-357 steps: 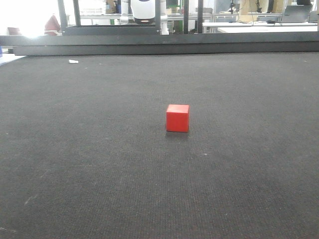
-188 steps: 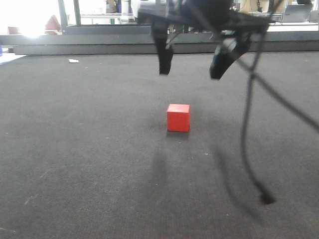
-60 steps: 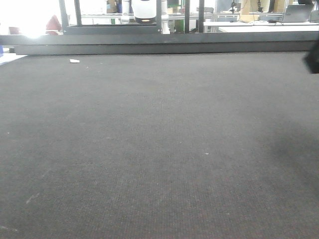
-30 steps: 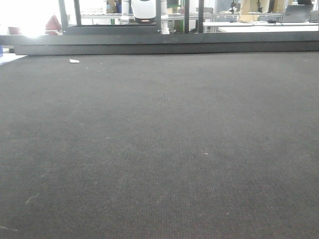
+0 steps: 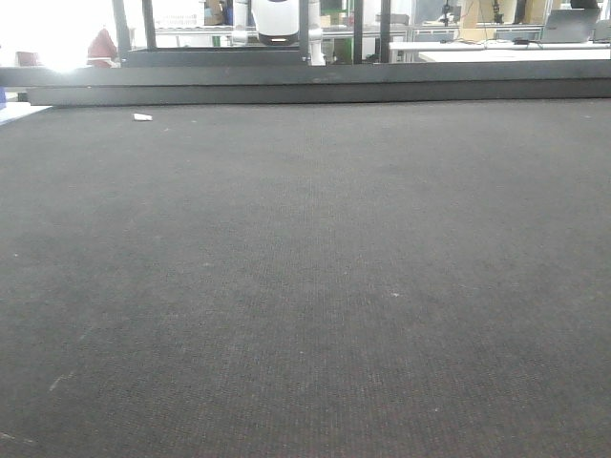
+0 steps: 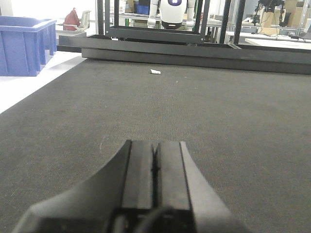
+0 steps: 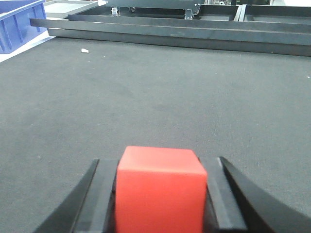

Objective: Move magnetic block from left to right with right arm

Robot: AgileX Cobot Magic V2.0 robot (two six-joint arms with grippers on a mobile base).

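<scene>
Leftmost, the left gripper points across the dark mat, its 2 fingers pressed together with nothing between them; a white scrap lies far ahead of its tips. Rightward, the right gripper clamps the magnetic block, wedged squarely between both fingers.

A dark woven mat covered the tabletop. A small white scrap lay near its far-left edge, just before a black rail.
</scene>
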